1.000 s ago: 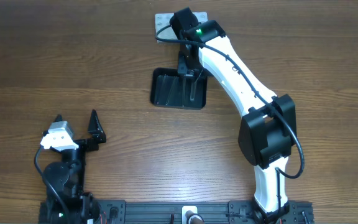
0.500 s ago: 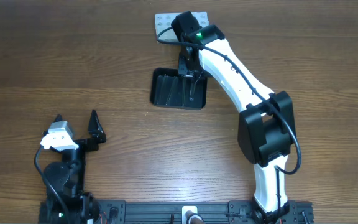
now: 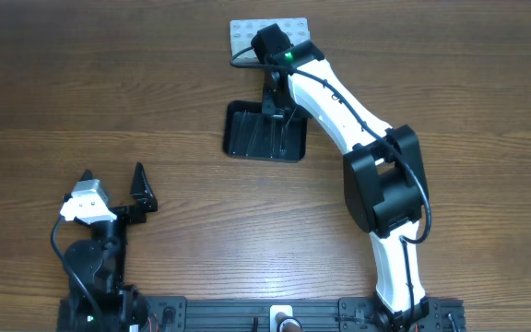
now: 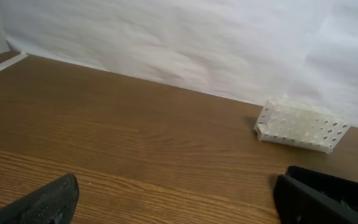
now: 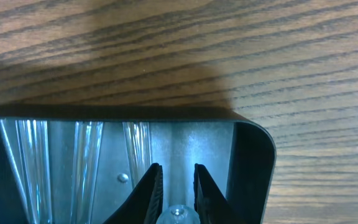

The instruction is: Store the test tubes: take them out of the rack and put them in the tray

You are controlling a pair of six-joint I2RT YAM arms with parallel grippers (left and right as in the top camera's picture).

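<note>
The black tray (image 3: pixel 247 134) lies just below the white rack (image 3: pixel 247 35) at the table's far middle. My right gripper (image 3: pixel 275 103) hangs over the tray's right end. In the right wrist view the right gripper (image 5: pixel 176 171) is shut on a clear test tube (image 5: pixel 176 214), with its fingers (image 5: pixel 154 186) just inside the tray's rim (image 5: pixel 253 162). Several clear tubes (image 5: pixel 86 162) lie side by side in the tray. My left gripper (image 3: pixel 113 177) stands open near the front left, holding nothing. The rack (image 4: pixel 300 124) stands far off in the left wrist view.
Bare wood tabletop (image 3: pixel 109 83) spreads around the tray and rack. A white backdrop (image 4: pixel 197 37) rises behind the table's far edge. The right arm's links (image 3: pixel 385 184) stretch diagonally across the right half.
The right arm has swung its wrist a little to the left over the tray's right end. The left arm has not moved.
</note>
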